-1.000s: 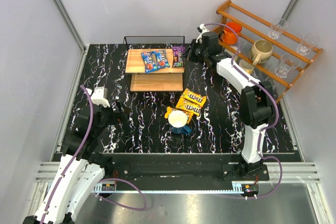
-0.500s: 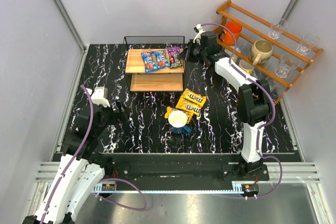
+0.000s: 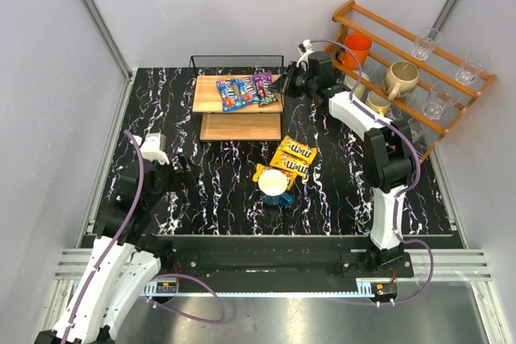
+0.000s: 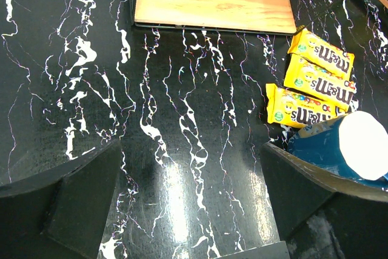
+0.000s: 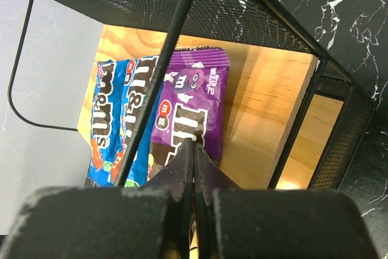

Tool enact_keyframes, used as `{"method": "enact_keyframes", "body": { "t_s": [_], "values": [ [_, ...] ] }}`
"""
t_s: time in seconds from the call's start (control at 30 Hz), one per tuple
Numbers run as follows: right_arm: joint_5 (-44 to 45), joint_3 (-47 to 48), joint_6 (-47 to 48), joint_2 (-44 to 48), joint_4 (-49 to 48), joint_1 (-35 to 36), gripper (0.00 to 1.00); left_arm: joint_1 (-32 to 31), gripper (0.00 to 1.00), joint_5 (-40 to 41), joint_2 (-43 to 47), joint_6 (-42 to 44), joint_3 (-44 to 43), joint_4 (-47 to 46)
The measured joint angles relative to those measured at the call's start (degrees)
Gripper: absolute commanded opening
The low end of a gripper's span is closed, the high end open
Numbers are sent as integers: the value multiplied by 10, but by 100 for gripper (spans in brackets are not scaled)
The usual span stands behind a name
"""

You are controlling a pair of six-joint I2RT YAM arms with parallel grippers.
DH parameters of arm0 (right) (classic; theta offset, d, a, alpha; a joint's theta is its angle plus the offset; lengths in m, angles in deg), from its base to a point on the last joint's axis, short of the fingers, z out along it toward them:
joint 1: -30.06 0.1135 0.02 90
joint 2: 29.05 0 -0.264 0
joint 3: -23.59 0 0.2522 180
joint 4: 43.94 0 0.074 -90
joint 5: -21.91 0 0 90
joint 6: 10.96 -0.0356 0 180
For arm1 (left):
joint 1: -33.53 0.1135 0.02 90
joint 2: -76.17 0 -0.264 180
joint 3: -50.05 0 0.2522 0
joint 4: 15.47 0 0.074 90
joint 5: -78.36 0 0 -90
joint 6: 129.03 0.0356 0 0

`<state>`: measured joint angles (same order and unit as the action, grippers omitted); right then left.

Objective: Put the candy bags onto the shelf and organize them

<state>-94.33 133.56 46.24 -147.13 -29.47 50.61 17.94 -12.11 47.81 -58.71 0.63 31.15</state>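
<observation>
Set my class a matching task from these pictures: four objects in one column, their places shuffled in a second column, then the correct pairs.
Objects
1. purple candy bag
2. yellow candy bags
3. orange cup
4. blue candy bags

Places
A. on the table, beside the blue mug
B. on the slatted wooden rack
C. on the shelf top board, pushed by the right gripper
D. on the shelf top board, no gripper touching

Pairs: 1-C, 2-A, 3-B, 4-D
</observation>
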Motion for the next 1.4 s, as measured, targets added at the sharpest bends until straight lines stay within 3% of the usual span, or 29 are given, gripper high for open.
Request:
{"method": "enact_keyframes", "body": {
  "t_s": [0.23,0.63,0.73,1.0,1.17,1.4],
  "values": [
    [3,-29,-27,5,-45,0,0,0,99,0,0,0,0,0],
    [37,-41,0,46,-10,-4,0,0,99,0,0,0,0,0],
    [68,-57,9,61,0,-5,0,0,99,0,0,0,0,0],
    [251,-94,49,151,64,-5,0,0,99,0,0,2,0,0],
    [332,0,135,186,125,17,0,0,99,0,0,2,0,0],
    [392,161,250,158,179,156,0,0,99,0,0,2,0,0]
  ]
}}
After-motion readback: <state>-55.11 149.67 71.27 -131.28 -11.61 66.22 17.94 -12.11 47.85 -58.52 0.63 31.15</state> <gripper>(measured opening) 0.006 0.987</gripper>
